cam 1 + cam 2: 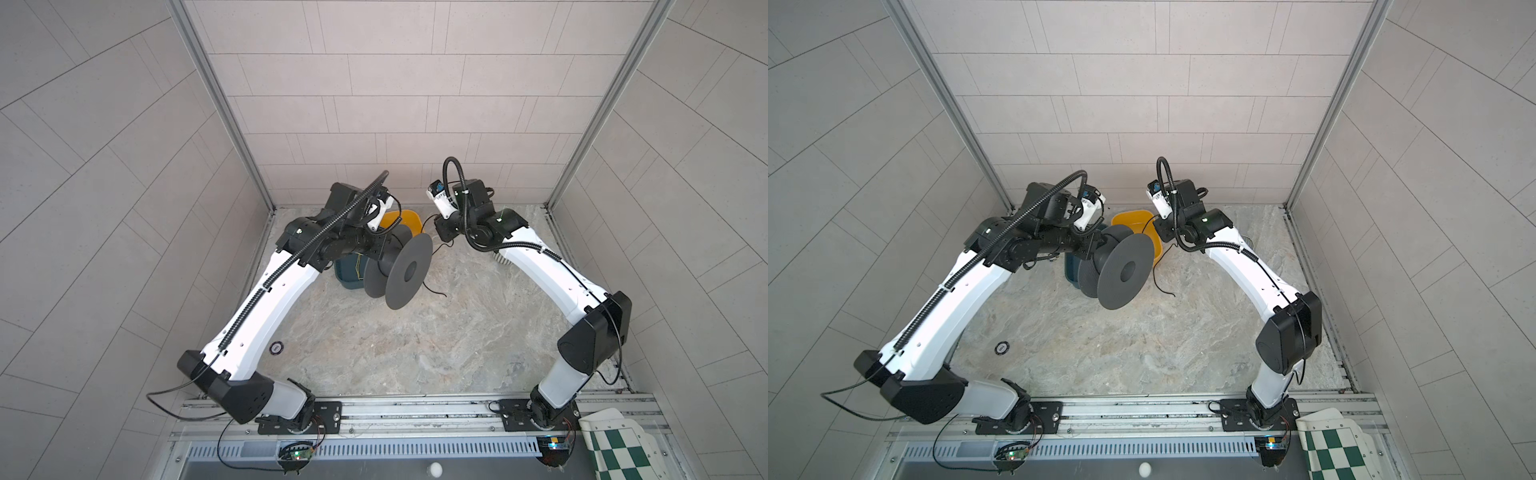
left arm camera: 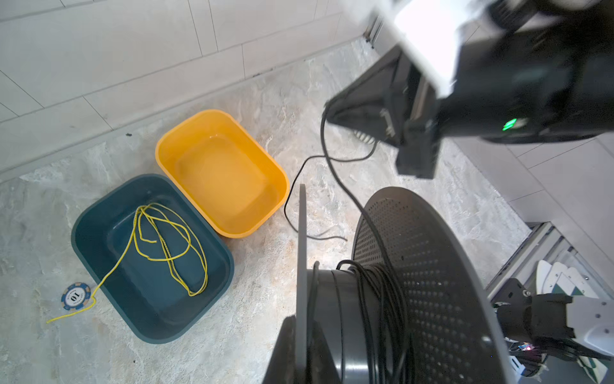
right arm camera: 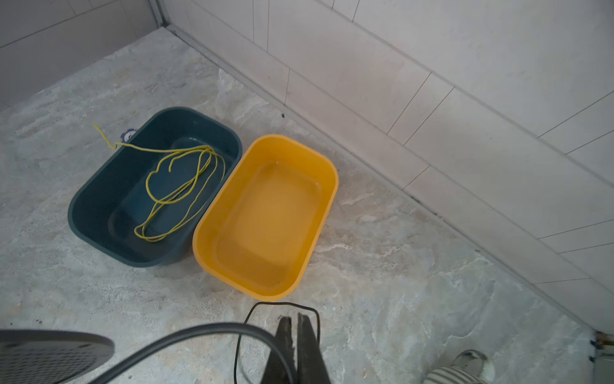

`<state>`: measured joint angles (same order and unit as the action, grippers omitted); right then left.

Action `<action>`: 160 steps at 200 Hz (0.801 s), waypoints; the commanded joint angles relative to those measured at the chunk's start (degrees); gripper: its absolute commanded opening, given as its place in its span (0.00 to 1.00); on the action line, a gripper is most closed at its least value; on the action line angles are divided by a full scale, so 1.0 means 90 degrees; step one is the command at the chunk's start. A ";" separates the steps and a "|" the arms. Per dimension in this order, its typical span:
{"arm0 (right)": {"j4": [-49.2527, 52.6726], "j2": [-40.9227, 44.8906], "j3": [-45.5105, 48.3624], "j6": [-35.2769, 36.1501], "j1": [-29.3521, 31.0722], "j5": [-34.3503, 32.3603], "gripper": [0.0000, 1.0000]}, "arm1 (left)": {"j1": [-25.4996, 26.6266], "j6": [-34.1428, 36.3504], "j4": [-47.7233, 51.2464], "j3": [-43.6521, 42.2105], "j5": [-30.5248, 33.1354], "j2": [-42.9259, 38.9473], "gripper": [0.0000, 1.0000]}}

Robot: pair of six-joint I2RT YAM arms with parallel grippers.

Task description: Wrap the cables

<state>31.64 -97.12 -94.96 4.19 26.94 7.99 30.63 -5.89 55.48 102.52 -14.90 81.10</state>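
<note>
Beside spool (image 1: 409, 270), right jaws seemingly pinching cable (image 2: 378, 299)

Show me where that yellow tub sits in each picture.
In a top view: yellow tub, centre, half hidden behind the black spool.
In a top view: likewise, more showing.
Left wrist: whole, near the middle.
Right wrist: whole, near the middle.
Shared landmark: dark teal tub beside it.

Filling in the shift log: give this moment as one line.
left pincer: shut on dark grey plastic spool | right pincer: shut on thin black wire | wire: partly wound, tail loose
</note>
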 commanded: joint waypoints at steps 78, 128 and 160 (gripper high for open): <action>-0.2614 0.1496 0.2915 -0.0993 -0.0044 0.1183 0.19 | -0.0171 -0.0407 0.0183 0.0972 -0.0444 -0.0428 0.00; -0.3332 0.1467 0.3408 -0.1250 -0.0064 0.1318 0.44 | -0.0181 -0.0462 0.0167 0.1127 -0.0420 -0.0408 0.00; -0.3596 0.1388 0.3649 -0.1367 -0.0131 0.1458 0.60 | -0.0181 -0.0488 0.0160 0.1253 -0.0357 -0.0417 0.00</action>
<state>3.44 -84.31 -63.42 -6.35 26.44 19.59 29.15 -9.08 59.94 110.83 -17.72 79.26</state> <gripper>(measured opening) 0.560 0.070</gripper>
